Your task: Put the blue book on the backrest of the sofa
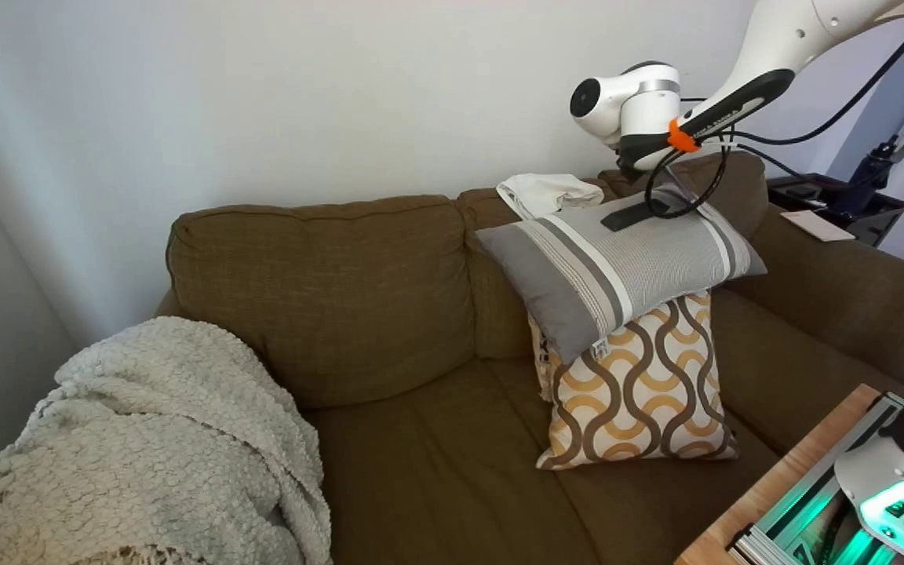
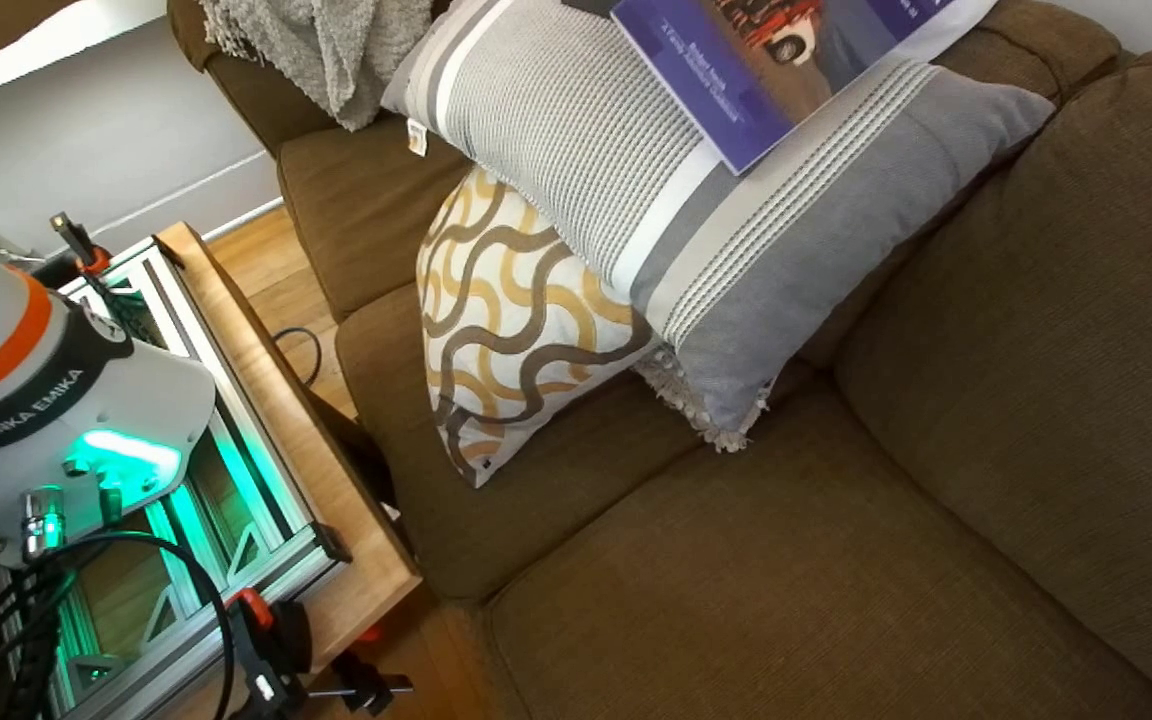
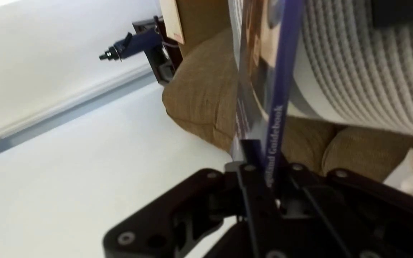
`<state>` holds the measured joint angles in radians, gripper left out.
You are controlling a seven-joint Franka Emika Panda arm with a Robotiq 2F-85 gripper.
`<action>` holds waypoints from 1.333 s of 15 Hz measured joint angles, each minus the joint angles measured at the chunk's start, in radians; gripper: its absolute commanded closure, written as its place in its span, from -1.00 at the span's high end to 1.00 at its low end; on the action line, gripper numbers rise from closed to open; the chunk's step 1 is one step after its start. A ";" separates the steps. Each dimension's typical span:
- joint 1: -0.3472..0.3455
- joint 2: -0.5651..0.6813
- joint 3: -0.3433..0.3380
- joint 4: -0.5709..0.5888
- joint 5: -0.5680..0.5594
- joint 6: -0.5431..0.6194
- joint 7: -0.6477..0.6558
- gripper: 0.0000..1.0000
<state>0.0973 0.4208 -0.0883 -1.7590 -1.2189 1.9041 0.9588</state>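
Book (image 2: 764,78): slim, violet-blue, red vehicle pictured, white lettering.

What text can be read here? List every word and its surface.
"FRANKA EMIKA": robot base.
"...oland Guidebook": spine of the blue book; first letters unclear.
Too small or blurred: cover lettering, arm label, cushion tag, red marks on the pale flat item.

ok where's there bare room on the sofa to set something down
Bare: the seat between fleecy blanket and patterned cushion; backrest top beside the white cloth. Crowded: the striped pillow, bearing a black object, blue book over it.
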 measured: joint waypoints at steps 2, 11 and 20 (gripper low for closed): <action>-0.001 -0.071 0.022 -0.017 -0.041 0.065 -0.010 -0.95; -0.051 -0.356 0.065 -0.188 -0.068 0.561 -0.212 -0.95; -0.115 -0.414 0.024 -0.350 -0.020 1.022 -0.494 -0.79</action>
<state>-0.0174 0.0067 -0.0640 -2.1087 -1.2389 2.9261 0.4652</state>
